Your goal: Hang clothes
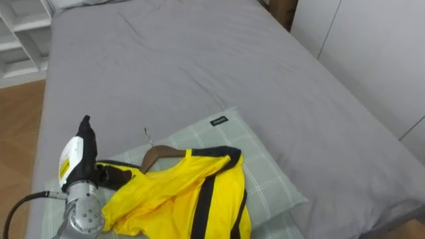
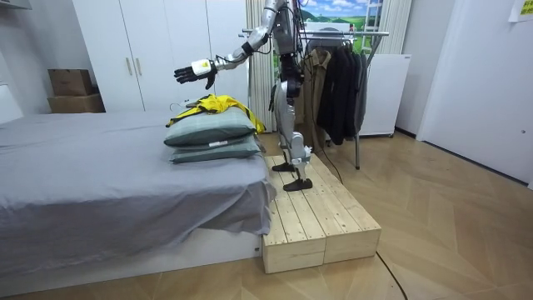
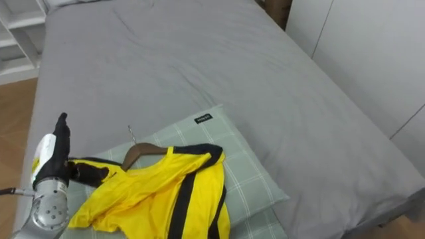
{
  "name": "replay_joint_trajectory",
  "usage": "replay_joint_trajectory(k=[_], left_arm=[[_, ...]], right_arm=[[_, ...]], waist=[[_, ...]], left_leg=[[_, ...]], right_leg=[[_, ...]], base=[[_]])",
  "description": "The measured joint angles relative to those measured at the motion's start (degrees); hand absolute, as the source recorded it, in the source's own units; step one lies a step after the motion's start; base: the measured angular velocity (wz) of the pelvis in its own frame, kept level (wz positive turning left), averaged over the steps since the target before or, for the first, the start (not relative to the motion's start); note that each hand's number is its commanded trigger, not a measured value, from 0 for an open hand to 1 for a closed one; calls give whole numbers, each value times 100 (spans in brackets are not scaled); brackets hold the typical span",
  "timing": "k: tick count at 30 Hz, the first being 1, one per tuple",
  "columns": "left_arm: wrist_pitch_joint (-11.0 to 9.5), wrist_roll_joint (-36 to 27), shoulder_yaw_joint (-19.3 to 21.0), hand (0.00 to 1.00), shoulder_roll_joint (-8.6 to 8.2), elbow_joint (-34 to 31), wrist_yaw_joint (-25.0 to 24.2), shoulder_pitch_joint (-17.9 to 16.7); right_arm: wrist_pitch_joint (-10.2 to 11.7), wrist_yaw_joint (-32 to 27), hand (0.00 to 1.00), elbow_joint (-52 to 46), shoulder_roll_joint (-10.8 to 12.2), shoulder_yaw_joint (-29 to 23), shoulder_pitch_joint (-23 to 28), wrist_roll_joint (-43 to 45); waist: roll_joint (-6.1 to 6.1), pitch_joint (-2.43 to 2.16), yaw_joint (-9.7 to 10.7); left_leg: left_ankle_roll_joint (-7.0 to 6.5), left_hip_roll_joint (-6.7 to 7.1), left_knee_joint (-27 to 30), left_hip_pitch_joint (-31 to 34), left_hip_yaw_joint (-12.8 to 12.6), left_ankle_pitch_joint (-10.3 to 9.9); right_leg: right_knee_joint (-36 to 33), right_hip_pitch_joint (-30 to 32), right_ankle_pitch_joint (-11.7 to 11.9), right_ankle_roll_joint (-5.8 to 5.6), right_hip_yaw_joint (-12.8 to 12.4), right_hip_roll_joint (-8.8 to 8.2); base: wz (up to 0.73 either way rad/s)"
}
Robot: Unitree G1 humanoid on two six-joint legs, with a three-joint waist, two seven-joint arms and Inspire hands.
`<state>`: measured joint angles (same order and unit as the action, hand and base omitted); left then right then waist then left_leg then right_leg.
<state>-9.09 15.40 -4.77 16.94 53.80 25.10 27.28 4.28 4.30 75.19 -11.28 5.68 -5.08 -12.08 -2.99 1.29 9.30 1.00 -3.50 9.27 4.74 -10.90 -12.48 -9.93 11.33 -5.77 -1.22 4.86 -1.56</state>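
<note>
A yellow garment [image 1: 179, 192] with black stripes lies crumpled on a wooden hanger [image 1: 159, 154] on top of two stacked green checked pillows [image 1: 265, 166]. The hanger's metal hook [image 1: 147, 136] points toward the far end of the bed. My left hand [image 1: 80, 149] hovers open over the garment's left edge, its fingers straight and pointing away from me. In the room view the left hand [image 2: 193, 73] floats clearly above the garment [image 2: 215, 104] and touches nothing.
I stand on a wooden platform [image 2: 316, 217] beside the grey bed [image 1: 199, 53]. A clothes rack [image 2: 341, 33] with dark garments stands behind me. White shelves [image 1: 20, 33] sit beyond the bed's far left corner, and white wardrobes [image 2: 150, 50] line the wall.
</note>
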Motion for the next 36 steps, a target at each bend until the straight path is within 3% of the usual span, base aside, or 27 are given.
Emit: replay_joint_trajectory(k=[2, 4, 7, 11, 12, 13, 14, 15, 16, 17, 19, 20, 21, 23, 27, 36], left_arm=[[0, 38, -2, 0, 18, 24, -43, 129], [-1, 46, -6, 0, 39, 146, -66, 323], [0, 61, -238, 0, 144, 264, -98, 542], [15, 293, -441, 0, 237, 591, -115, 601], [33, 304, -468, 0, 281, 712, -164, 626], [38, 301, -470, 0, 302, 858, -203, 731], [37, 298, -475, 0, 298, 939, -223, 793], [38, 315, -648, 0, 281, 1102, -305, 1041], [41, 465, -745, 0, 344, 1149, -333, 1146], [52, 554, -745, 0, 370, 1161, -334, 1149], [137, 795, -791, 0, 430, 1310, -329, 1153], [244, 907, -799, 0, 466, 1379, -331, 1160], [306, 982, -793, 0, 420, 1405, -331, 1159], [321, 1167, -793, 0, 415, 1445, -333, 1186], [337, 1183, -807, 0, 417, 1563, -335, 1280], [508, 1171, -1007, 0, 401, 1788, -654, 1280]], right_arm=[[0, -88, 0, 31, 0, 80, -58, 65], [3, -173, 0, 29, 8, 212, -71, 141], [3, -293, 0, 36, 9, 254, -216, 181], [-2, -286, 0, 36, -3, 527, -317, 133], [0, -284, 0, 34, 5, 658, -384, 125], [0, -286, 0, 46, 22, 715, -470, 118], [0, -287, 0, 60, 10, 714, -504, 118], [-4, -286, 0, 77, -30, 670, -542, 127], [-45, -266, 0, 134, 10, 640, -565, 141], [-67, -230, 0, 160, 6, 642, -623, 139], [-67, -198, 0, 163, 8, 662, -752, 118], [-64, -198, 0, 145, 8, 684, -849, 114], [-65, -249, 0, 119, -41, 727, -913, 118], [-65, -302, 0, 131, -39, 849, -965, 118], [-64, -234, 0, 142, -43, 935, -938, 119], [-158, -231, 0, 89, -73, 940, -966, 75]], waist=[[12, 8, 5], [40, 47, 6], [55, 72, 20], [56, 75, 135], [100, 106, 182], [192, 179, 236], [193, 193, 291], [146, 222, 303], [296, 222, 162], [290, 238, 140], [249, 260, 115], [224, 276, 120], [139, 295, 140], [68, 280, 153], [71, 283, 194], [110, 304, 205]], left_leg=[[0, -3, 37, 91, -1, 0], [0, -7, 38, 122, -1, 0], [0, -6, 38, 209, -2, 0], [0, -5, 96, 244, 44, 0], [-3, 19, 360, 405, 21, -2], [-86, 60, 866, 780, -3, -64], [-172, 114, 743, 955, 32, -11], [-297, 146, 172, 1311, 35, 464], [-323, 194, 204, 1344, -161, 684], [-343, 195, 234, 1385, -179, 694], [-345, 210, 252, 1426, 52, 692], [-338, 246, 258, 1454, 281, 686], [-286, 262, 287, 1486, 367, 643], [-285, 253, 307, 1481, 273, 641], [-285, 208, 196, 1252, 6, 642], [-307, 250, 206, 1222, -142, 627]], right_leg=[[-2, 77, 17, 6, 5, -2], [-1, 101, 17, 7, 3, 0], [0, 195, 28, 6, -7, 1], [0, 185, 29, 7, -6, -13], [1, 167, 43, 8, -55, -70], [17, 148, 82, -28, -371, -229], [17, 183, 100, -58, -575, -269], [-15, 306, 76, -110, -749, -292], [-137, 504, -12, -212, -761, -328], [-177, 605, -19, -217, -673, -329], [-87, 778, 62, -123, -563, -269], [229, 946, 400, -33, -557, -151], [215, 977, 580, -25, -405, -155], [176, 963, 591, -27, -308, -175], [40, 872, 538, -5, -295, -77], [-249, 990, 405, 33, -326, -116]], base=[[0], [0], [-1], [3], [21], [34], [57], [28], [10], [-29], [-23], [-21], [-19], [-12], [-1], [0]])
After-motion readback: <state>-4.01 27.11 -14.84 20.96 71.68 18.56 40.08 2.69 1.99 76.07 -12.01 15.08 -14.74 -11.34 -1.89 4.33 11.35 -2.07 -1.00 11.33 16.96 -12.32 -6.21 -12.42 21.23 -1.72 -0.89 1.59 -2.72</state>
